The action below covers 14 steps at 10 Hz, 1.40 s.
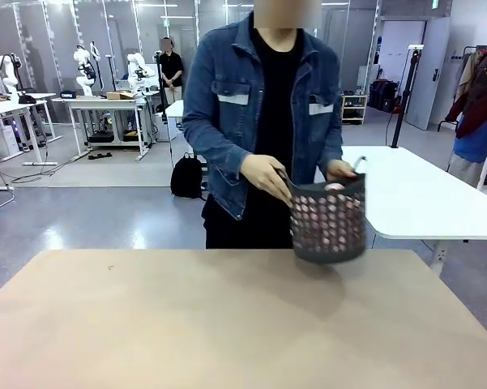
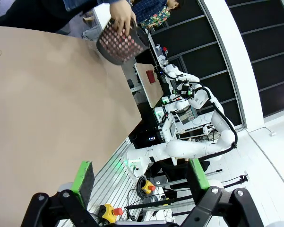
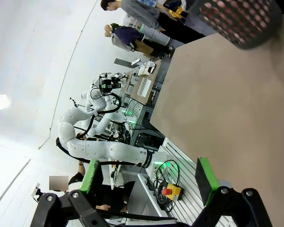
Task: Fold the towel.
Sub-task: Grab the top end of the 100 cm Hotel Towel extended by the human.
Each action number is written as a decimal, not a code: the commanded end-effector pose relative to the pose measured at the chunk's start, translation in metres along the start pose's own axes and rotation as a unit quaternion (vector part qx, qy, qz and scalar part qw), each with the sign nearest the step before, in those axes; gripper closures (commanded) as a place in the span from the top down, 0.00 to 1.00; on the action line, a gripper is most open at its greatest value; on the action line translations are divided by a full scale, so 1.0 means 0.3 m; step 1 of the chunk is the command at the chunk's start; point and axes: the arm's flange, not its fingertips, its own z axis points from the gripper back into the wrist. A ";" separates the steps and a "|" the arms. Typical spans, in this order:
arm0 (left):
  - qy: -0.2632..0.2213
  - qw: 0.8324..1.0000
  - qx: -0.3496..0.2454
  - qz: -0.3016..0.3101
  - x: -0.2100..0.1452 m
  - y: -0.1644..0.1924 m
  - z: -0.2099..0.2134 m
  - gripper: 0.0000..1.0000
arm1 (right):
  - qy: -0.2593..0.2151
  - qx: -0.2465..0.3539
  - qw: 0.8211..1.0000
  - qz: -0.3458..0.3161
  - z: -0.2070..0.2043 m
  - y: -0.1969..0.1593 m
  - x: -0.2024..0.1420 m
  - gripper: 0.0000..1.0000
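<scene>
Salmon-pink terry cloth towel (image 1: 334,187) is bunched inside the dark perforated plastic basket (image 1: 331,254). We see its pink through the holes of the basket wall, and a small lump of it rises over the rim. We judge that it sits there because the person is bringing it to the robot, so the folding has not begun and the cloth must first come out and lie flat.

Starting from the left, the left gripper (image 2: 141,175) hangs well apart from the basket, on the robot's side of the light brown wooden table (image 1: 186,324). Its two fingers with green pads stand wide apart and nothing is between them. We think it is kept back and open to leave the person room, and to be ready for a corner of cloth.

Next is the person's right hand (image 1: 263,174), which touches the basket at its rim. The basket is at the far edge of the table, and we cannot tell if it rests on the top or is held just above it. The person's left hand (image 1: 340,170) is at the opposite rim, close to the thin handle. With two hands on the rim, the basket stays upright and steady.

Last, the right gripper (image 3: 149,176) is also well apart from the basket, with its fingers spread and empty. The towel lies far ahead of both grippers, across the bare table, inside the basket and not within their reach.
</scene>
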 end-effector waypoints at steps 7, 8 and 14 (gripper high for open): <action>0.004 1.000 -0.008 -0.005 -0.007 0.005 0.001 1.00 | -0.003 0.007 1.000 0.001 0.004 0.009 0.008 1.00; 0.004 1.000 -0.008 -0.005 -0.007 0.005 0.001 1.00 | -0.003 0.007 1.000 0.001 0.004 0.009 0.008 1.00; 0.004 1.000 -0.008 -0.005 -0.007 0.005 0.001 1.00 | -0.003 0.007 1.000 0.001 0.004 0.009 0.008 1.00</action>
